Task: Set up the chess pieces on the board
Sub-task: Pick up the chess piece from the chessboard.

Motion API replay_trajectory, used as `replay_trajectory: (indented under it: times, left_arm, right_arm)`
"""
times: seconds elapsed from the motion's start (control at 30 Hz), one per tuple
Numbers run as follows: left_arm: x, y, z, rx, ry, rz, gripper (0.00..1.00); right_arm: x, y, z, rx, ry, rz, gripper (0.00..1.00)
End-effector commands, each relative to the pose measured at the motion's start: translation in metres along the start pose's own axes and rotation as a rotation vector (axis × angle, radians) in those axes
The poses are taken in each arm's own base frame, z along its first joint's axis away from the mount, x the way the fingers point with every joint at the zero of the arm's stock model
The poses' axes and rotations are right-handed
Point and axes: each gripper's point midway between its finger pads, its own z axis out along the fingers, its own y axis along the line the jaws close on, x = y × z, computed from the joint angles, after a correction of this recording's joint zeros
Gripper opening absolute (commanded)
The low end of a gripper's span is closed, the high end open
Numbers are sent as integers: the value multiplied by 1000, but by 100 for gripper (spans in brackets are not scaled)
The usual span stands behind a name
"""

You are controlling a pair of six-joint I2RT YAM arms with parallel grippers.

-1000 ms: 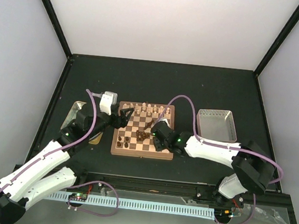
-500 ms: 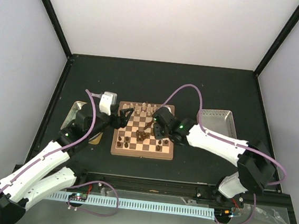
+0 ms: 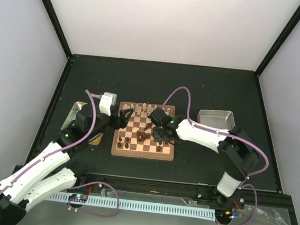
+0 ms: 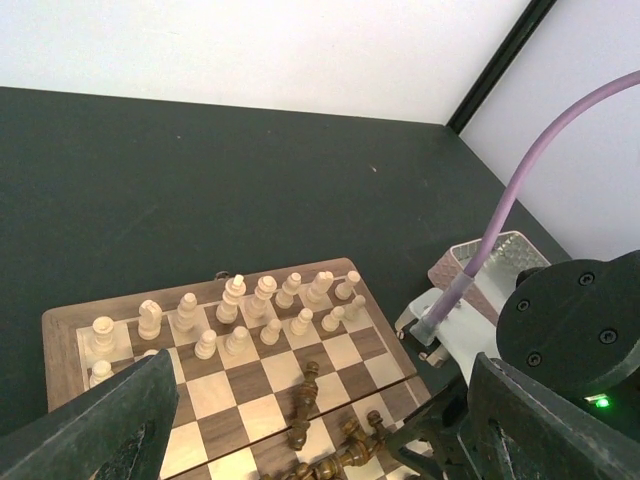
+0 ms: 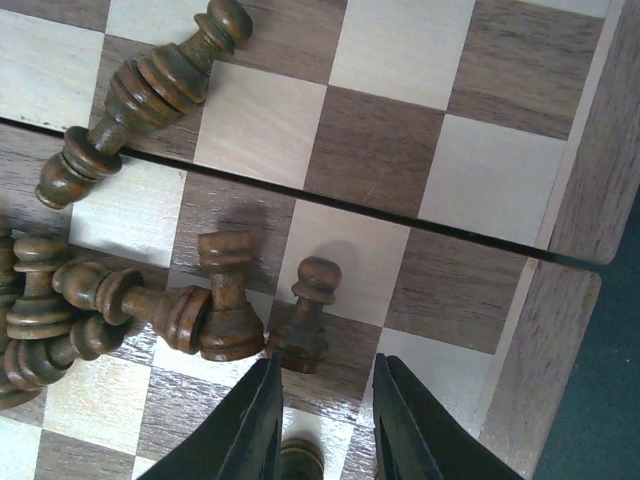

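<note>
While the right claw point(image 5: 328, 365) hangs low over the board point(image 5: 500, 150), a dark pawn point(image 5: 305, 318) stands just beyond its fingertips. The pawn is beside an upright dark rook point(image 5: 228, 300) and toppled dark pieces point(image 5: 60, 300). The jaws sit narrowly apart with a dark piece's head point(image 5: 300, 458) between them; I cannot tell whether they pinch it. Spread wide and empty, the left claw point(image 4: 320, 400) hovers near the board's left edge. Cream pieces point(image 4: 235, 300) line the far rows.

Cream chess pieces point(image 4: 235, 305) upright along board point(image 4: 225, 392) far rows; dark pieces point(image 5: 225, 300) clustered, some toppled.
</note>
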Motion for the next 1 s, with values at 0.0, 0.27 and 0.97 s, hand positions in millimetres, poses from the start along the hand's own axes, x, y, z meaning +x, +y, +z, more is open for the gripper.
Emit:
replay_trajectory:
  times: [0.0,0.27,0.97]
  left_arm:
    - [0,0,-3,10,-2,-4,81]
    - [-1,0,-3,12,-2,-6,82]
    - [4,-1,-3,34,18,-42,82]
  right_arm:
    - [-10,6,-1,-15,-9,16,26]
    - [-11,5,5,1,-8,17,28]
    - [-45,11,-13,-80,-233,-91,7]
